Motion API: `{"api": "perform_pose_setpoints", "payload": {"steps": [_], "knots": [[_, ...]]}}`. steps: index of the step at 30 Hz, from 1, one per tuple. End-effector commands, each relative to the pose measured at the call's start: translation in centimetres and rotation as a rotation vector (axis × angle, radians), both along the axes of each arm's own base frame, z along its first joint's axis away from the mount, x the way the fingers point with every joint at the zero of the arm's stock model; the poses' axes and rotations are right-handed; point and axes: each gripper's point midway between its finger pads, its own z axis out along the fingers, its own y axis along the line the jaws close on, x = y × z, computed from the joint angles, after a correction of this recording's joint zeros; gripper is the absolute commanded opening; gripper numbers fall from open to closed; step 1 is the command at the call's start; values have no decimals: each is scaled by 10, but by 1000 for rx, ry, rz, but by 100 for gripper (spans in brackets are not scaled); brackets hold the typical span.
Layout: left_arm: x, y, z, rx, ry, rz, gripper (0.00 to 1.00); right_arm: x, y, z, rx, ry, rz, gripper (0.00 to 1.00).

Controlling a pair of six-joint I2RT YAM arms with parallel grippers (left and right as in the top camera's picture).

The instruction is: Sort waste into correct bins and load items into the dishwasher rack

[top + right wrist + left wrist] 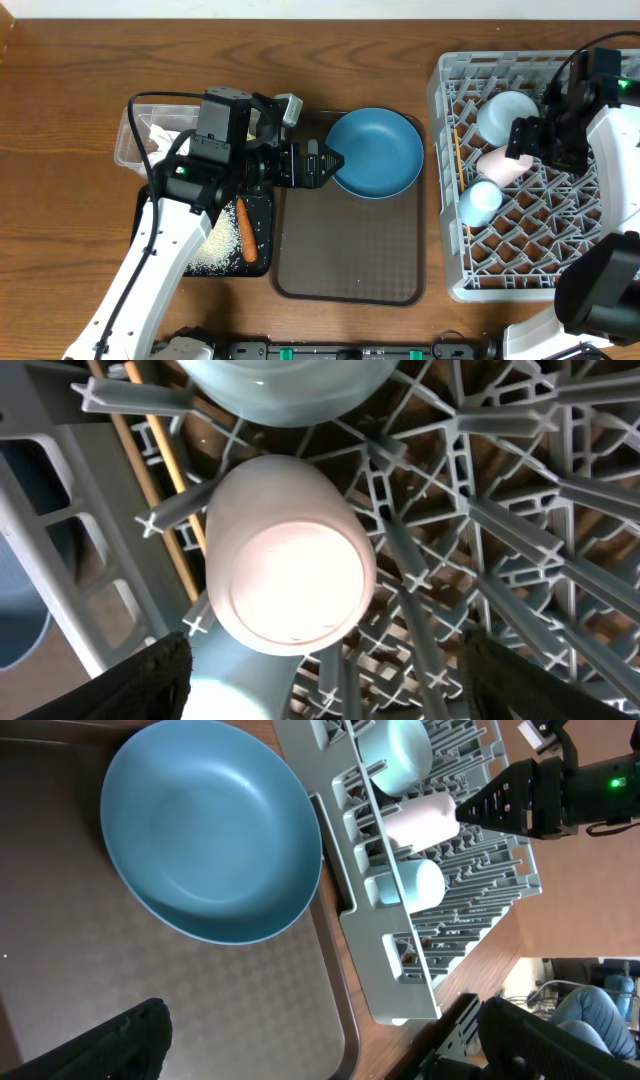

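Starting at the left, the clear tub (125, 145) has white napkins (160, 128) in it. Next to it, nearer the front, the black tray (262, 210) holds white rice (215, 250) and the orange carrot (245, 232). The left arm (150, 260) reaches over both. The left claw (328, 165) is open very wide and holds nothing. It sits right at the rim of the blue plate (380, 150), which lies on the brown tray (350, 260). On the right stands the big grey rack (540, 260). Inside it are the pale bowl (505, 115) at the back, then the pink cup (498, 167), then the light blue cup (478, 202). The right claw (528, 140) hangs over the pink cup. Its fingers (140, 680) are spread wide, one on each side, and do not squeeze it. The pink cup rests on the pegs (520, 530), bottom facing the wrist camera.
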Motion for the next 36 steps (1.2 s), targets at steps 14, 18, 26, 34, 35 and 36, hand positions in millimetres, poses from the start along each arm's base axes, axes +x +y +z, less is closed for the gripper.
{"api": "perform_pose_setpoints", "payload": {"steps": [14, 18, 26, 34, 35, 36], "knots": [[0, 1, -4, 8, 6, 2, 100, 2, 27, 0, 141, -34, 92, 84], [0, 1, -4, 8, 6, 2, 100, 1, 27, 0, 143, -31, 92, 82], [0, 1, -4, 8, 6, 2, 100, 4, 43, 3, 224, -52, 107, 55], [0, 1, -4, 8, 6, 2, 100, 0, 50, -17, 223, -34, 129, 31], [0, 1, -4, 8, 6, 2, 100, 0, 50, -21, 224, -34, 129, 28], [0, 1, -4, 8, 6, 2, 100, -1, 51, -27, 225, -32, 130, 26]]}}
